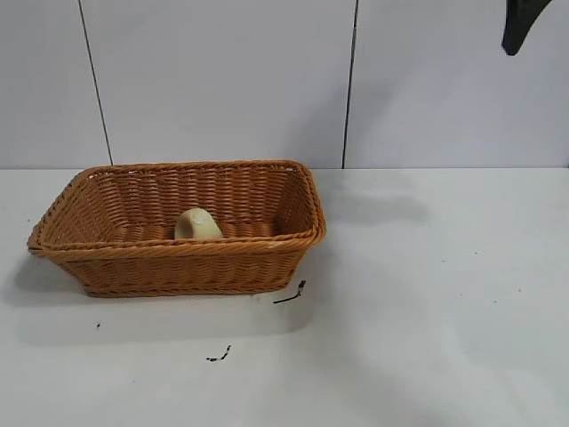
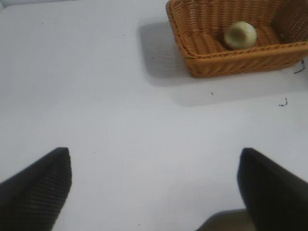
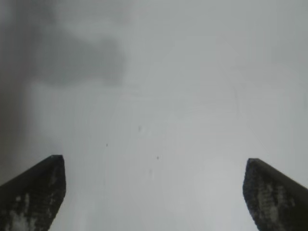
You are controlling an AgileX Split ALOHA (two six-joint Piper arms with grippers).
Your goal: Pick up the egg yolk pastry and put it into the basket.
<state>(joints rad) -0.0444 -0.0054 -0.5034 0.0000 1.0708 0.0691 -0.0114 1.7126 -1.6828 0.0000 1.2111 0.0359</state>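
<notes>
Pastry [image 1: 197, 224] – inside the basket [image 1: 178, 262], far ahead of your left pincer [image 2: 154, 192] | left: wide apart, holding nothing | right pincer [image 3: 154, 192]: wide apart too, up high – looks done

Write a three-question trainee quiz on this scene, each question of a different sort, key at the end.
1. True or false: the egg yolk pastry lies inside the basket.
2. Multiple choice: what does the left claw hold? A) the pastry B) the basket rim C) nothing
3. Fill in: in the exterior view, part of the right arm shows at the top ____ corner.

Key: 1. True. 2. C; its fingers stand wide apart over bare table, away from the basket. The right claw is also open and empty. 3. right.
</notes>
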